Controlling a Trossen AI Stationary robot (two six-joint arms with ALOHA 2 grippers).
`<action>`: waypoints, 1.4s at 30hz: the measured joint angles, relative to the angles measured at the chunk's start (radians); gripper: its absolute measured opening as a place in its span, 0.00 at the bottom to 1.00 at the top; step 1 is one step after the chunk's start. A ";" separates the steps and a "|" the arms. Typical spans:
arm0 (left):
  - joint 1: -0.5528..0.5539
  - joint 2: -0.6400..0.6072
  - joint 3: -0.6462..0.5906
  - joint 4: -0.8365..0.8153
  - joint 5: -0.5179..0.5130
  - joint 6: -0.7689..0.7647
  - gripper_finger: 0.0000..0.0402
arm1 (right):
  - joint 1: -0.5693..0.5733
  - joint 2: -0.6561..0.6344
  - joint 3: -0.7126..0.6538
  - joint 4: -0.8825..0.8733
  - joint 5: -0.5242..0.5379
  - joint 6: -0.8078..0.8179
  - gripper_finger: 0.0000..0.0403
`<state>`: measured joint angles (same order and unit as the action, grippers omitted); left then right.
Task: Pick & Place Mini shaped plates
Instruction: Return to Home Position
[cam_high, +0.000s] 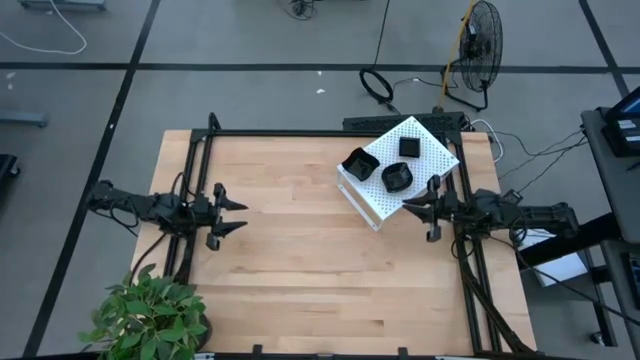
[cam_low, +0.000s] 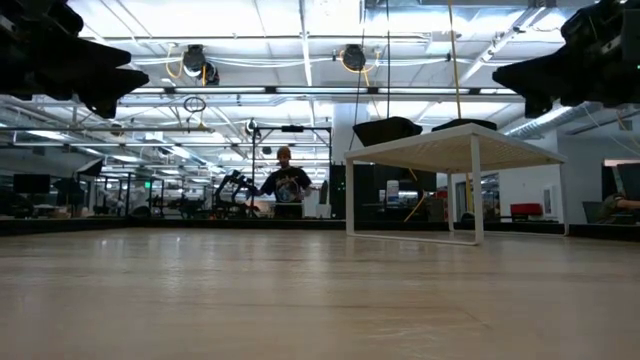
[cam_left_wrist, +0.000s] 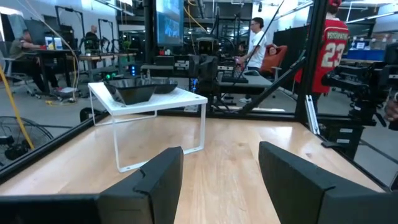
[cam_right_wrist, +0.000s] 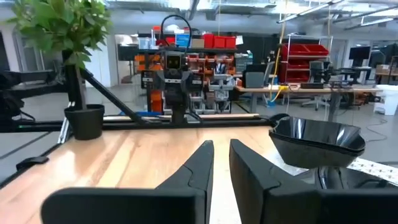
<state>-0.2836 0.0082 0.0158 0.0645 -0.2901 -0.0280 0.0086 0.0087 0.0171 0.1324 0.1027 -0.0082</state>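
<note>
Your mini shaped plates (cam_high: 397, 177) sit in three black stacks on the white perforated shelf (cam_high: 435, 150), on the right side of the table (cam_high: 300, 250). The right gripper (cam_high: 408, 208), fingers nearly pressed together, hovers just beside the shelf. The left gripper (cam_high: 242, 214), fingers spread, hangs well apart at the left edge.

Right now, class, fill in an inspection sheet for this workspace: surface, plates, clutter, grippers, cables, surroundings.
Surface: wooden table, bare across its middle.
Job's things: plates, black, in three stacks on the white shelf.
Clutter: plant at the table corner by the left arm.
Grippers: left gripper open, empty, over the table's left side; right gripper shut, empty, at the shelf's edge.
Cables: cables on the floor beyond the table.
Surroundings: fan on the floor; person in the room behind.
</note>
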 joint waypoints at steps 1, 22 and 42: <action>0.000 0.000 0.000 0.001 0.000 0.000 0.53 | 0.000 0.000 -0.001 -0.003 -0.001 0.000 0.10; 0.000 0.000 0.000 0.006 0.000 -0.003 0.53 | 0.000 0.001 -0.002 -0.011 0.000 -0.003 0.09; 0.000 0.000 0.000 0.007 0.000 -0.002 0.53 | 0.000 0.001 -0.003 -0.011 0.000 -0.004 0.10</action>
<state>-0.2836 0.0082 0.0158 0.0711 -0.2897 -0.0303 0.0083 0.0097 0.0139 0.1213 0.1024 -0.0118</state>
